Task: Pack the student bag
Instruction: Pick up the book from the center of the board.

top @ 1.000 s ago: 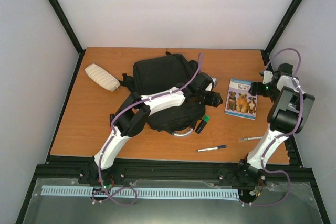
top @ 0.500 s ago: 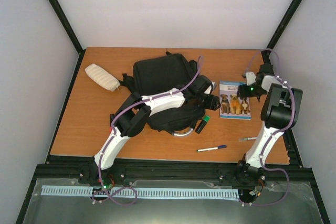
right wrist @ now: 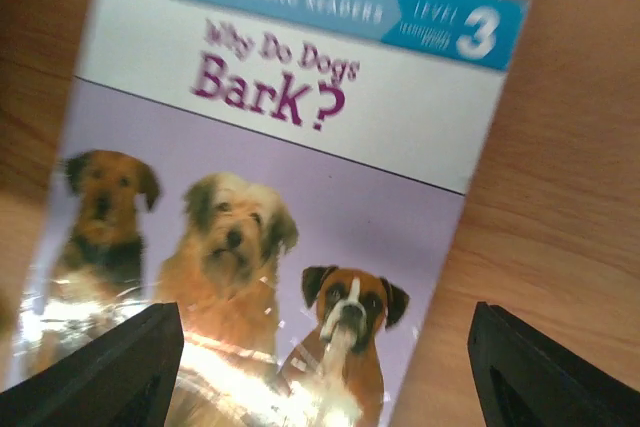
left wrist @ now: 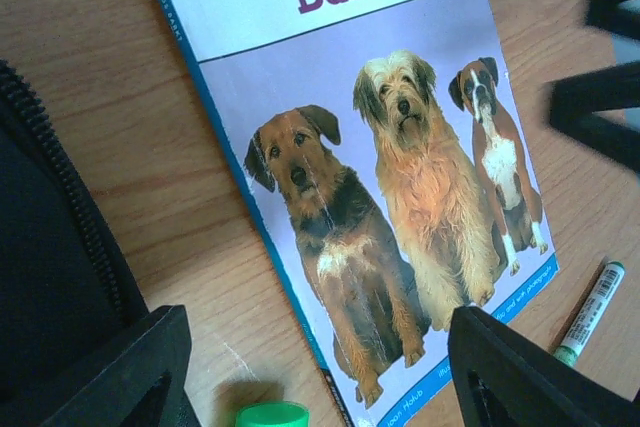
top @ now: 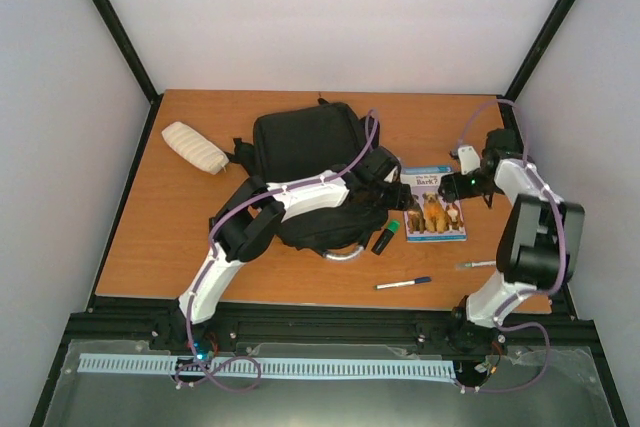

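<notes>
Student bag [top: 300, 142]: black fabric, soft, roughly rectangular, lying flat at centre of wooden table [top: 150, 247]
Paperback reader [top: 435, 215]: thin, glossy dog cover, lying flat just beside bag, likely being lined up for packing
Left gripper [left wrist: 315, 377]: hovering between bag edge and reader, fingers standing wide, holding nothing
Right gripper [right wrist: 320, 367]: hovering over cover, fingers standing wide, gripping nothing

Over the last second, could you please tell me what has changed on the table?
The right gripper swung left, and the book slid left with it, towards the bag, ending right by the left gripper. The right gripper is open over the cover, holding nothing. The bag, pouch, marker and pen stayed put; the left gripper barely moved and is open too.
</notes>
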Available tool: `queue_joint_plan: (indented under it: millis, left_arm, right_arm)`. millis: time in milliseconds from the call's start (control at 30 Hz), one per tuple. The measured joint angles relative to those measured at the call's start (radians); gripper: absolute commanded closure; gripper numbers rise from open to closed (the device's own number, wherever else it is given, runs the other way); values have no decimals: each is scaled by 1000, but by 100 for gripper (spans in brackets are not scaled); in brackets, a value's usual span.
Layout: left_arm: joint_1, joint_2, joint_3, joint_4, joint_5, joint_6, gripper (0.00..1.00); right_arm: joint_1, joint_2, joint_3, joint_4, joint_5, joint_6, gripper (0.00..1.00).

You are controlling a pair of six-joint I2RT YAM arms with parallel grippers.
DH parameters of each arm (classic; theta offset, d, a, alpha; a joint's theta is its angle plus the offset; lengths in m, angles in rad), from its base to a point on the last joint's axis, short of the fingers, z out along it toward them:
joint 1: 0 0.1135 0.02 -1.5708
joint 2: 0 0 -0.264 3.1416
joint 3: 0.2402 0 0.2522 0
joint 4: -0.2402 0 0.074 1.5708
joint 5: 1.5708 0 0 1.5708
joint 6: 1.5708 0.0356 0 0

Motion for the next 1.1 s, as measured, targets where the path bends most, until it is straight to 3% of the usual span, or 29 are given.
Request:
queue_joint_plan:
  millis: [200, 300, 633, 900, 1100]
  left_arm:
    - [1, -8, -7, 0, 0, -27, 30]
    - [3, -1, 5, -5, 3, -48, 34]
    - [13, 121, 122, 6, 45, -110, 37]
    - [18, 132, 128, 24, 39, -204, 32]
    - [18, 145, 133, 52, 40, -261, 32]
  right_arm:
    - [-9, -268, -28, -28, -18, 29, 23]
    - [-9, -304, -73, -11, -31, 50, 27]
    - [-9, -213, -126, 31, -41, 85, 37]
    - [-8, -56, -159, 71, -18, 89, 43]
    - [-8, -37, -153, 82, -1, 93, 45]
